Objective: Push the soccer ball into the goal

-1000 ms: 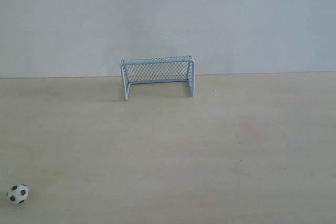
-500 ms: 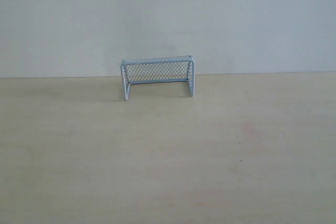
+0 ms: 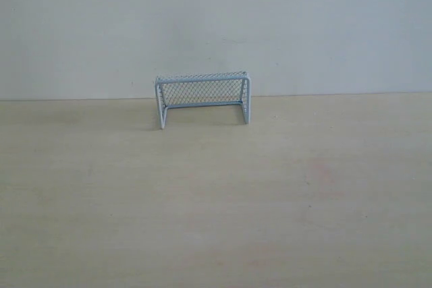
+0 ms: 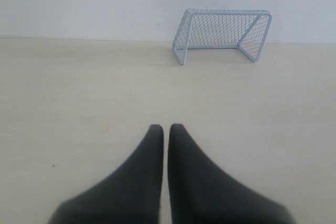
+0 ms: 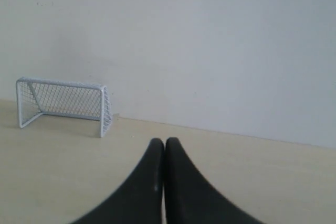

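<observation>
The goal point(image 3: 203, 98), a pale-blue tubular frame with mesh netting, stands at the back of the wooden table against the wall, its mouth facing forward. It also shows in the left wrist view point(image 4: 223, 34) and the right wrist view point(image 5: 64, 104). The soccer ball is out of view in every frame. My left gripper point(image 4: 165, 127) is shut, its black fingers nearly touching with nothing between them, well short of the goal. My right gripper point(image 5: 164, 141) is shut too, empty, off to the side of the goal. Neither gripper appears in the exterior view.
The light wooden table point(image 3: 216, 193) runs back to a plain white wall point(image 3: 216, 25). Nothing else lies on the table in the exterior view.
One second ago the soccer ball lay at the table's front left corner in the exterior view; half a second ago it was gone, and it is still gone. The goal has not moved.
</observation>
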